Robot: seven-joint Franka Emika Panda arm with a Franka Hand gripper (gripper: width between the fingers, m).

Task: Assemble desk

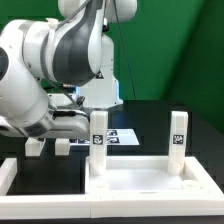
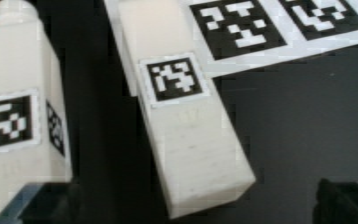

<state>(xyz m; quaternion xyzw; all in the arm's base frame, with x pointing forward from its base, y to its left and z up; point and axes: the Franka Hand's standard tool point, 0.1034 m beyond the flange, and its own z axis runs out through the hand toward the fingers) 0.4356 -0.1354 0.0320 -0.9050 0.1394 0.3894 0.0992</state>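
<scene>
- At the exterior view's left, the gripper point(image 2: 190, 204) is held low over the table point(image 1: 60, 170); its fingers point(image 2: 30, 205) are spread wide, and nothing is gripped.
- 1 loose leg point(image 2: 190, 120) is seen lying flat with its end between the fingers, untouched. A second loose leg point(image 2: 12, 110) lies just beside it.
- Further right, the marker board point(image 1: 122, 138) lies behind the tabletop point(image 1: 140, 180), which is set at the front.
- On the tabletop, a left upright leg point(image 1: 98, 135) and a right upright leg point(image 1: 178, 135) are stood at the far corners.
- About half the work is judged done: 2 legs appear fitted and 2 are left. How firmly the fitted ones are seated cannot be told.
</scene>
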